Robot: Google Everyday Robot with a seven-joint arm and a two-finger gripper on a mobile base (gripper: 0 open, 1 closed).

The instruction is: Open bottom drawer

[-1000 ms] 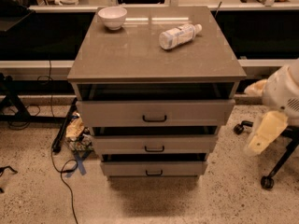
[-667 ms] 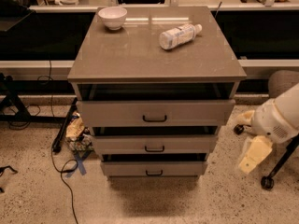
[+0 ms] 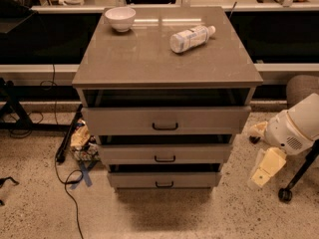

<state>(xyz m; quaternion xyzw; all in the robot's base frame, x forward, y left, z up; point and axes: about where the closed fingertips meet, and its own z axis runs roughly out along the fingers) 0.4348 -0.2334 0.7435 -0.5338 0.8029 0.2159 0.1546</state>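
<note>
White bowl at eleven o'clock and a bottle lying at one o'clock rest on the cabinet top, clear of the job. Below them, at six o'clock, the bottom drawer shows its black bar handle untouched. Off to the handle's three o'clock and well apart, the cream gripper hangs tip-down, probably lining up at handle height, though I cannot tell if it is open or closed; against a second ago it is lower and nearer the cabinet, while the drawers are unchanged.
</note>
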